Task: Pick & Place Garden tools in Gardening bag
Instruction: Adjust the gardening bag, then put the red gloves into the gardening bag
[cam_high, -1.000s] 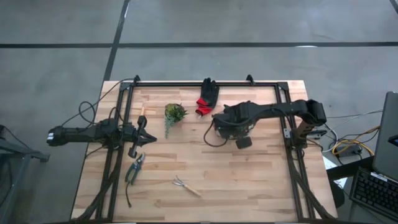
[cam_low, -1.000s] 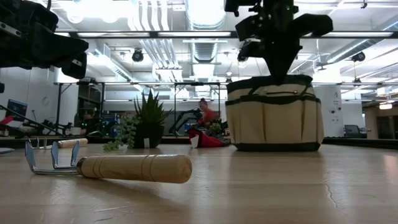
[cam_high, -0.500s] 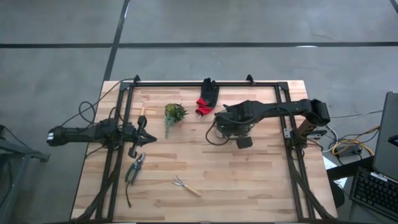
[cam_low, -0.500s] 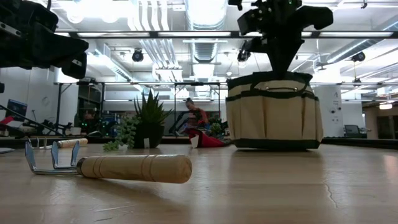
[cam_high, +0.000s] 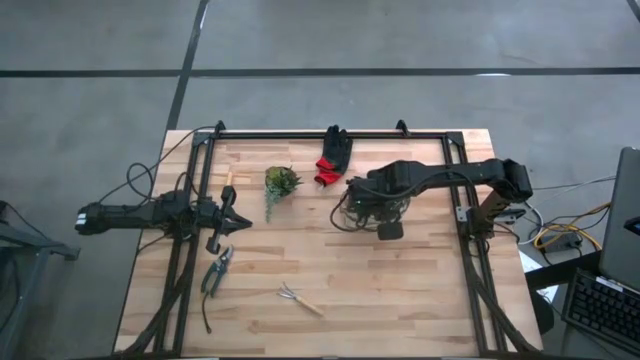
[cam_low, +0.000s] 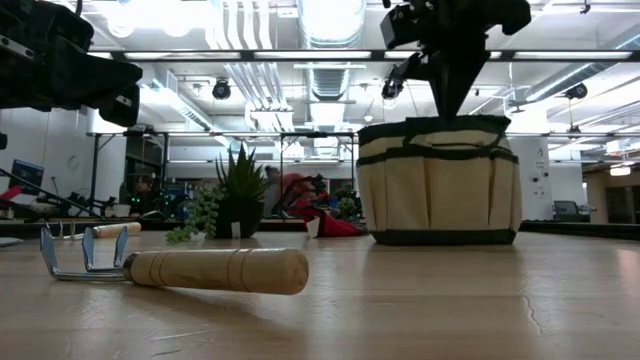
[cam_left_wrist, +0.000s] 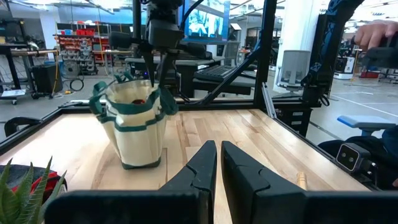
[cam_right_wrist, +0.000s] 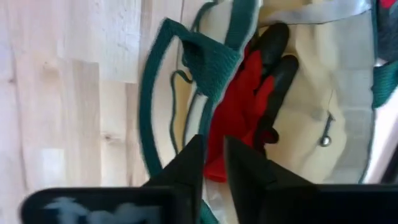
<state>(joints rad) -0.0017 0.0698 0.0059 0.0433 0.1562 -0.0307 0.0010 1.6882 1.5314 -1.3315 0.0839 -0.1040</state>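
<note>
A pale wooden counter (cam_high: 400, 290) carries the scene, ringed by a black frame. The right arm reaches in from the counter's right edge, its right end effector (cam_right_wrist: 214, 155) poised directly above the open mouth of the gardening bag (cam_low: 438, 180), fingers a narrow gap apart and holding nothing; a black-and-red glove (cam_right_wrist: 252, 93) lies inside the bag beneath them. The left arm waits at the counter's left edge, the left end effector (cam_left_wrist: 216, 163) with fingers nearly together and empty. A small leafy plant (cam_high: 281, 183) stands between the arms, and a second glove (cam_high: 332, 157), red and black, lies at the far edge. Green-handled pruners (cam_high: 216, 272) rest near the left arm; a wooden-handled hand fork (cam_low: 180, 268) lies at the near side.
</note>
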